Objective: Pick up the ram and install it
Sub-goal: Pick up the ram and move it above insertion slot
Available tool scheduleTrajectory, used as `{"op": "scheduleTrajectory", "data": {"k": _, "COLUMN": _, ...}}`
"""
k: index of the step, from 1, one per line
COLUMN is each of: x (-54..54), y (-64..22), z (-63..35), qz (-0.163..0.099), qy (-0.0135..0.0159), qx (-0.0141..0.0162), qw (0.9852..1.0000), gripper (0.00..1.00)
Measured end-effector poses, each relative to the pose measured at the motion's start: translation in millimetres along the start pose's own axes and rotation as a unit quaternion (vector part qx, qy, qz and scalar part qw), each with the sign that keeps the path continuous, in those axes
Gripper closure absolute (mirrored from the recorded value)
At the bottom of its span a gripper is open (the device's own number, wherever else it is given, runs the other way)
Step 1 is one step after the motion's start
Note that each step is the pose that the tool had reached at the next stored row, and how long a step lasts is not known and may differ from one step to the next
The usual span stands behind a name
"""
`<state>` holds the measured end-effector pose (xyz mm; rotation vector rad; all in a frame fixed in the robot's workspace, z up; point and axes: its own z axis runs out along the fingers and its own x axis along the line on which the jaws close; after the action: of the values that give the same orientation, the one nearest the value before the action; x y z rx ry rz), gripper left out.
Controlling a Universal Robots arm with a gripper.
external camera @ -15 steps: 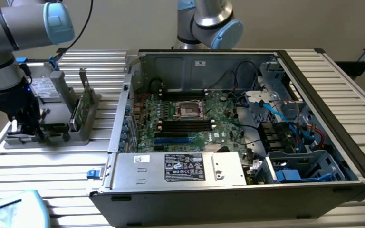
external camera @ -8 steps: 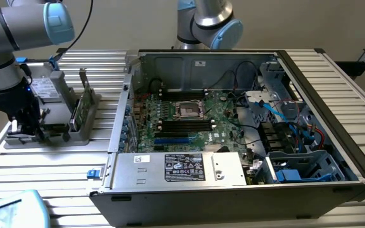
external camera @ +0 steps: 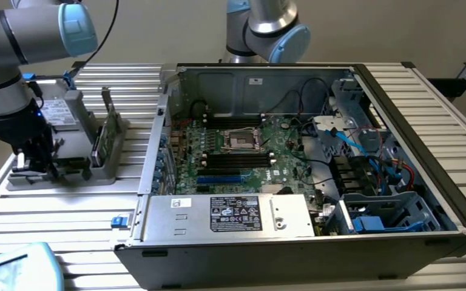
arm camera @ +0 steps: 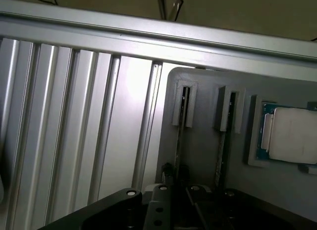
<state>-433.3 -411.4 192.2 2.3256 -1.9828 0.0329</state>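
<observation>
Step in hand: pick-up at the grey holder [external camera: 75,173] [arm camera: 203,150]. Installation is not yet begun.

My gripper [external camera: 37,167] [arm camera: 178,185] is down on the holder, at the end far from the open computer case [external camera: 427,182], which stands at the exterior view's right of the holder.

The ram [arm camera: 184,108] stands on edge in 1 of the holder's 2 narrow slots, and its near end runs in under me. A neighbouring stick [arm camera: 227,116] fills the other slot, just beside it. The processor [arm camera: 292,138] lies in the holder's recess beyond that.

Grip state: I cannot tell whether I am clamped on the ram or merely astride it.

In my judgement, a lift calls for a firm hold on the ram's faces and a straight pull along the slot, keeping clear of the neighbouring stick.
</observation>
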Motion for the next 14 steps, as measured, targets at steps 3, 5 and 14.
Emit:
{"op": "scheduleTrajectory", "data": {"k": 3, "x": 0.2, "y": -1.6, "z": 0.0, "qz": 0.000, "qy": -0.0004, "qx": -0.0006, "qw": 1.0000, "gripper": 0.85}}
{"op": "scheduleTrajectory", "data": {"k": 5, "x": 0.3, "y": -1.9, "z": 0.0, "qz": 0.000, "qy": -0.0007, "qx": -0.0013, "qw": 1.0000, "gripper": 0.85}}
{"op": "scheduleTrajectory", "data": {"k": 14, "x": 0.7, "y": -3.3, "z": -2.7, "qz": 0.001, "qy": -0.0030, "qx": -0.0049, "qw": 1.0000, "gripper": 0.85}}
